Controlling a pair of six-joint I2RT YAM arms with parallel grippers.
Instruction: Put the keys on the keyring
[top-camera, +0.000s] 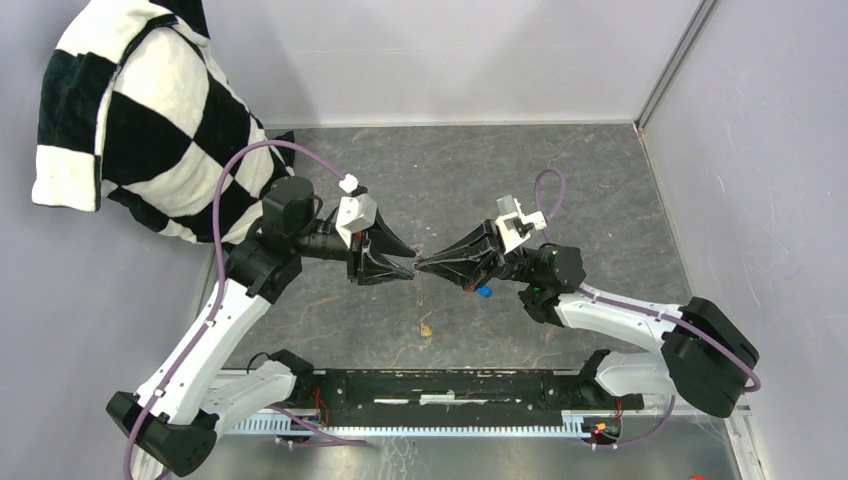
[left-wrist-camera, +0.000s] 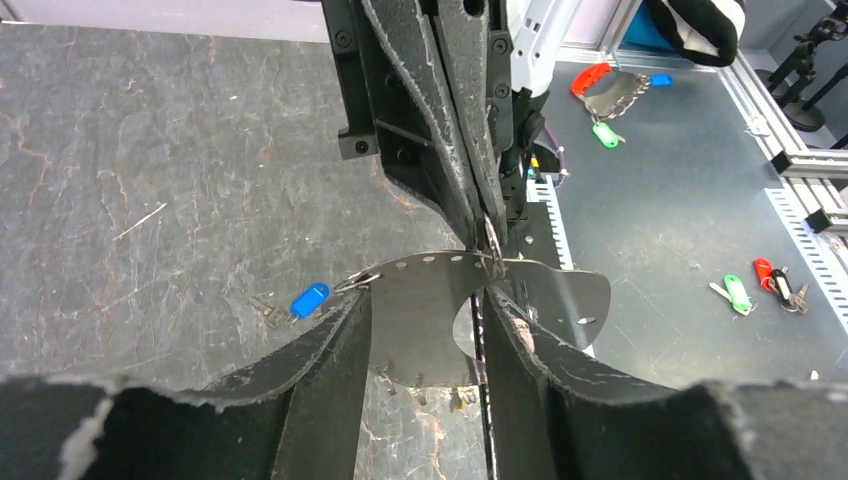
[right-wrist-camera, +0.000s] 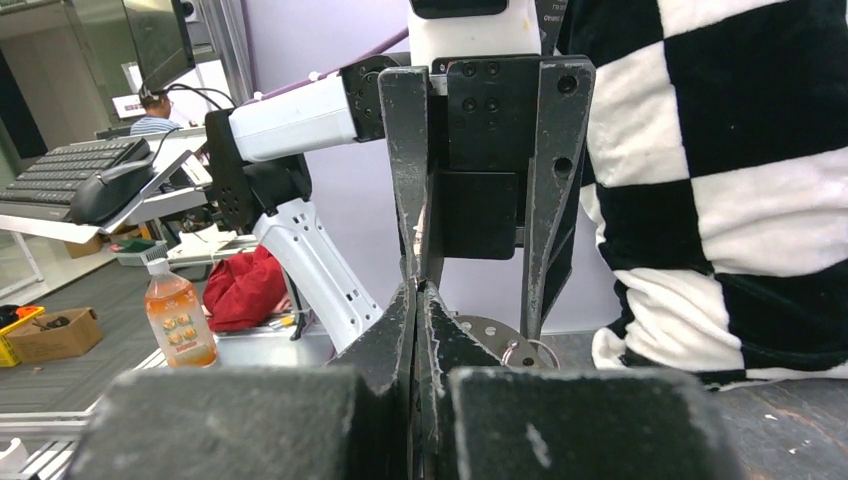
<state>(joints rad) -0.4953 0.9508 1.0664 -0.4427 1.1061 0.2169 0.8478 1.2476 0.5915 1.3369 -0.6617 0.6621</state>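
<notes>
Two grippers meet tip to tip over the dark mottled table (top-camera: 560, 180), pale walls (top-camera: 450, 60) around. The left gripper (left-wrist-camera: 428, 300) reaches rightward, fingers parted astride the keyring (left-wrist-camera: 415, 335), a grey band roughly level. The right gripper (left-wrist-camera: 490, 252) pinches its rim. The blue key (left-wrist-camera: 310, 299) lies flat on the table, blade pointing left in the left wrist view.

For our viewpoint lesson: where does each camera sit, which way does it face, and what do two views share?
Top external: above and behind, looking down on the table; left arm and right arm show.
Left wrist: on the left arm, facing the right claw; own open fingers below.
Right wrist: on the right arm, facing the left claw; own shut fingers below.
Shared: both wrist views show the keyring.
</notes>
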